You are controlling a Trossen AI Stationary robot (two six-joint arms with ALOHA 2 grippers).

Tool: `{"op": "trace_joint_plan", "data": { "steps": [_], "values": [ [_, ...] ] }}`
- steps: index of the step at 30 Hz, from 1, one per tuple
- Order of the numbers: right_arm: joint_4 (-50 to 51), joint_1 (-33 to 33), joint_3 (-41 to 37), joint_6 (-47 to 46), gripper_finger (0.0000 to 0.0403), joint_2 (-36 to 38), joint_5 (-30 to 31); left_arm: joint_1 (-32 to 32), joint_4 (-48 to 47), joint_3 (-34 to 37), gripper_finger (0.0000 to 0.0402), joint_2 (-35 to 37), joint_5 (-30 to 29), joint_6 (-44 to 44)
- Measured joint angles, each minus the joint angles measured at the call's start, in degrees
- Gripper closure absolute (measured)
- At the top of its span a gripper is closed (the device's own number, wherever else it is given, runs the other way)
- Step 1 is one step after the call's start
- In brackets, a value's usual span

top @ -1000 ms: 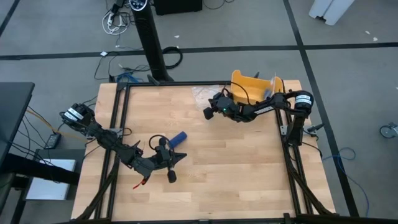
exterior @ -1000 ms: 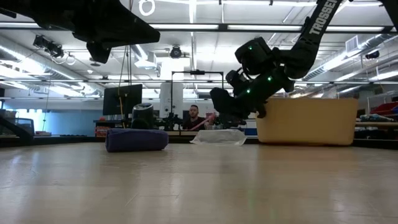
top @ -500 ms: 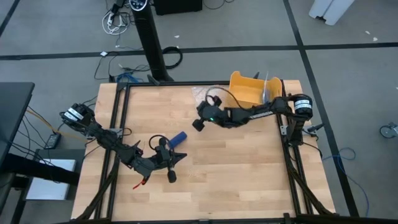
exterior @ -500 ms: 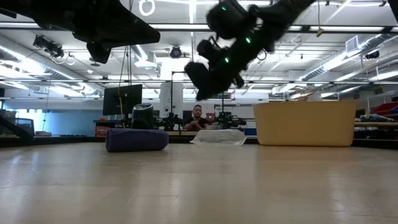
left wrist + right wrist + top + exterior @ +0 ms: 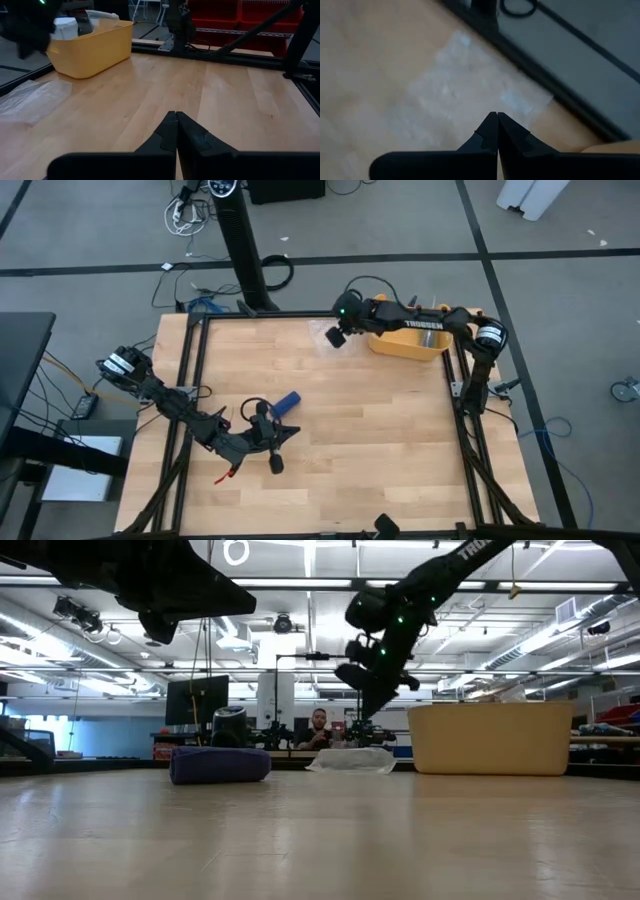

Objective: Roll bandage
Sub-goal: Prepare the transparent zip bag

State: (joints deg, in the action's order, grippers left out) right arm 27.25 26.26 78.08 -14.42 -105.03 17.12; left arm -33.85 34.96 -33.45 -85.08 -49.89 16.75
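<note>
While the blue bandage (image 5: 288, 402) lies rolled up on the wooden table (image 5: 380, 450), near its left front part, the left gripper (image 5: 290, 431) hangs well above the table beside it, with its two dark fingers (image 5: 172, 135) pressed tight together and nothing between them. The right gripper (image 5: 335, 337) hangs high over the far edge of the table, above the clear wrapper (image 5: 465, 95) and next to the yellow tub (image 5: 405, 343), and its fingers (image 5: 492, 131) are pressed together too, holding nothing. Far behind the table, a person (image 5: 319, 728) sits in the room.
</note>
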Motion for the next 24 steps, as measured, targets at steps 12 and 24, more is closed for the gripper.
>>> {"op": "trace_joint_plan", "data": {
  "steps": [12, 24],
  "values": [
    [-1.45, -0.51, -5.19, 2.12, 0.0402, -0.64, -0.68, 0.26, -0.04, 0.02, 0.0394, -0.02, -0.02, 0.22],
    [2.41, -5.60, -5.48, 5.09, 0.0403, -2.55, -9.11, 0.85, -0.11, 0.00, 0.0394, -0.02, -0.02, 0.46]
  ]
}}
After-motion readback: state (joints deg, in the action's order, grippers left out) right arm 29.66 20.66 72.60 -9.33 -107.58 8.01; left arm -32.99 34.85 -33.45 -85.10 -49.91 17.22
